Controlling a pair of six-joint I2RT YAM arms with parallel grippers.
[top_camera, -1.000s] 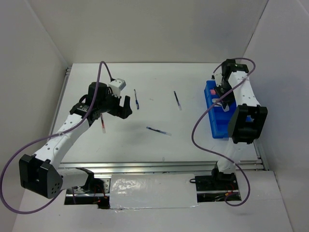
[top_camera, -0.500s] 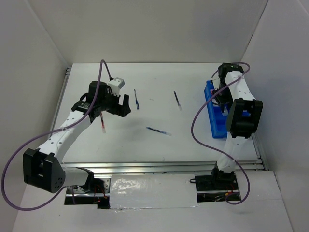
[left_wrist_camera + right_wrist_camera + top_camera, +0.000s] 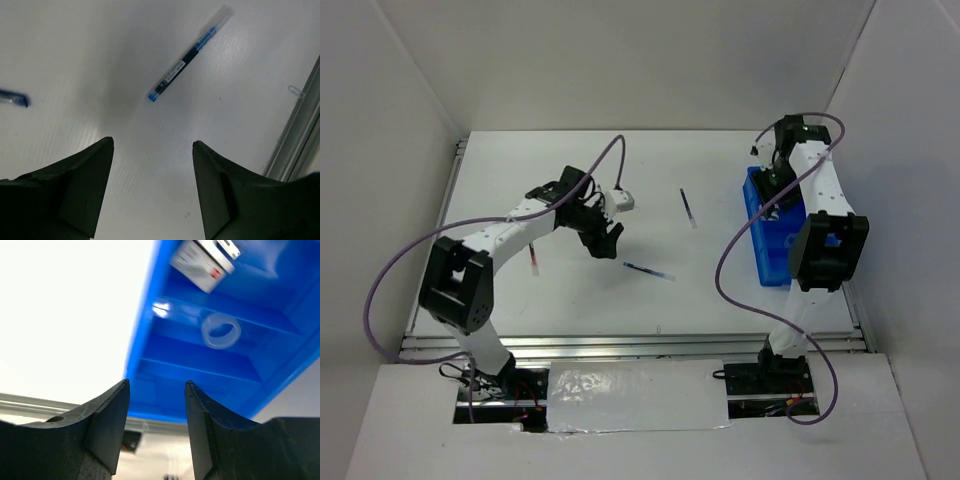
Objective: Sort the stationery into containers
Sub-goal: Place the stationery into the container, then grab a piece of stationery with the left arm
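Since the dark-blue pen lies flat on the surface, upper middle of the left wrist view, it looks light, stiff and slick (may roll), so pinch mid-barrel. Left end effector hangs spread, empty, near it. Right end effector is spread, empty, over the blue bin.

No lettering can be read; the blue pen bears a printed band, too small; the white block in the blue bin shows blurred red marks.

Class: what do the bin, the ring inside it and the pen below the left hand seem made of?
Bin: glossy moulded plastic, with bright highlights. Ring: translucent, probably tape or plastic film. Pen: likely plastic, with a clear end and printed barrel.
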